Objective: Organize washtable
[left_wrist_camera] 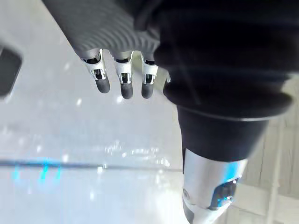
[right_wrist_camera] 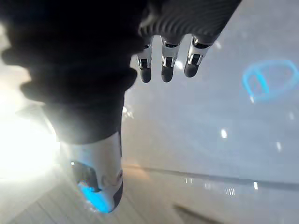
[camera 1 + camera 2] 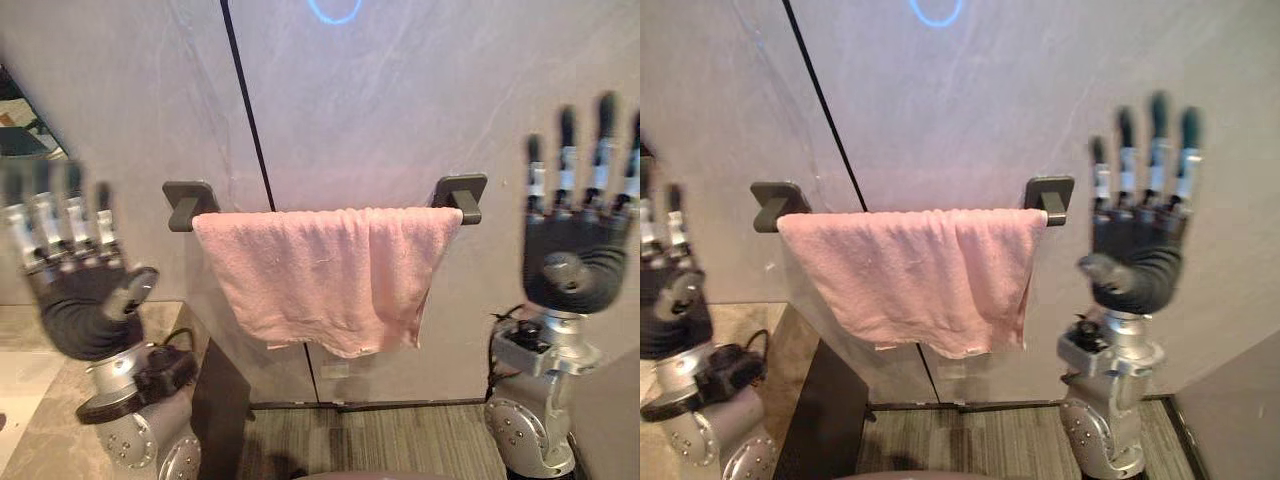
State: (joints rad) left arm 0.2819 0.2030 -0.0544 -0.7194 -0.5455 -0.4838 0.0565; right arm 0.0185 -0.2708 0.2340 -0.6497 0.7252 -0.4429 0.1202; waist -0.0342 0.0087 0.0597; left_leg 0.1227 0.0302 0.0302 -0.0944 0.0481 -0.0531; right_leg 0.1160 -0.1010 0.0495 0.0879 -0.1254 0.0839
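A towel [image 3: 325, 275] hangs against the wall [image 3: 400, 100] between a left bracket [image 3: 189, 203] and a right bracket [image 3: 461, 193]. The left hand [image 3: 85, 305] stands left of it, above a countertop [image 3: 40, 420]; the right hand [image 3: 575, 255] stands right.

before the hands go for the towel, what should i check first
1. Is the left hand free: ok, fingers straight, nothing held.
2. Is the right hand free: ok, fingers straight, nothing held.
3. Is the pink towel on its rail: ok, it is draped over the rail between the two wall brackets.
4. Is the towel hung neatly: not ok, a fold runs down its right part and the lower edge is uneven.
5. Are both hands apart from the towel: ok, one is raised at each side.
6. Is the countertop tidy: cannot tell, too little of it is in view.
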